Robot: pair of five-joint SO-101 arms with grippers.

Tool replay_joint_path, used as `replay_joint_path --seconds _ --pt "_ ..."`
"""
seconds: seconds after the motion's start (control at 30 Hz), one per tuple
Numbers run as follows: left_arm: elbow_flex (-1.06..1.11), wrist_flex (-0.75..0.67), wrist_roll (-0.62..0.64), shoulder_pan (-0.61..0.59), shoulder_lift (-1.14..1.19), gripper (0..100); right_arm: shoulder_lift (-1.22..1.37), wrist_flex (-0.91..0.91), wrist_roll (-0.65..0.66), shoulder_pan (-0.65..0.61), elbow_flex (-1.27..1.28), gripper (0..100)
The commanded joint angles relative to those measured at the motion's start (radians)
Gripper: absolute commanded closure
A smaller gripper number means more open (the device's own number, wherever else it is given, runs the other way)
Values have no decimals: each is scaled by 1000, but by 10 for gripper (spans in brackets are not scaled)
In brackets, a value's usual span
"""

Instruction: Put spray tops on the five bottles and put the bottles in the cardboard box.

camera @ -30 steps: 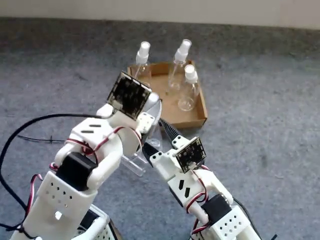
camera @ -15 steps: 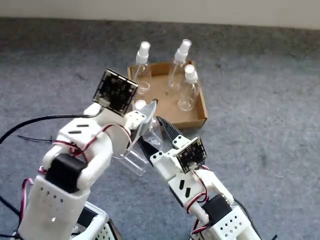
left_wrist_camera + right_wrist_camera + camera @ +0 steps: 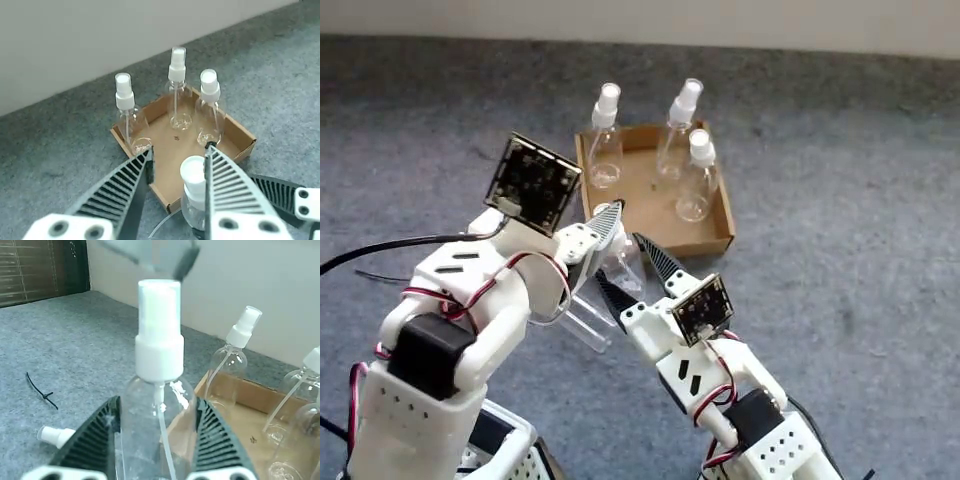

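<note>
So, right gripper: clamped around bottle body.
left gripper: part open, straddling the bottle's spray top; contact unclear.
change: left gripper drawn back from the bottle, wider apart.

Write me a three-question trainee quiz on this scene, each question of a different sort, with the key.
1. Count: how many bottles stand in the cardboard box?
2. True or false: the right gripper is empty.
3. Pick one: where does the loose spray top lie?
A. in the box
B. on the carpet
C. in the left gripper's jaws

Key
1. Three.
2. False: it is shut on a capped bottle.
3. B.
</note>
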Motion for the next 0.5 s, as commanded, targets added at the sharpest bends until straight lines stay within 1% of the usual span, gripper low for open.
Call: replay_joint_path --seconds 0.0,0.13,0.27,0.37,0.47 --pt "71 2 -55 -10 -4 839 -21 -5 8 -1 -16 994" --pt "76 2 -60 -15 -12 839 -21 -5 8 -1 -16 994" --pt "-38 9 -60 -19 -12 839 -21 -5 8 -7 -16 994" --pt "-156 68 -61 -87 -13 839 -21 -5 14 -5 -15 994" --pt "-223 110 -61 -191 -13 839 -21 -4 15 -5 -13 994"
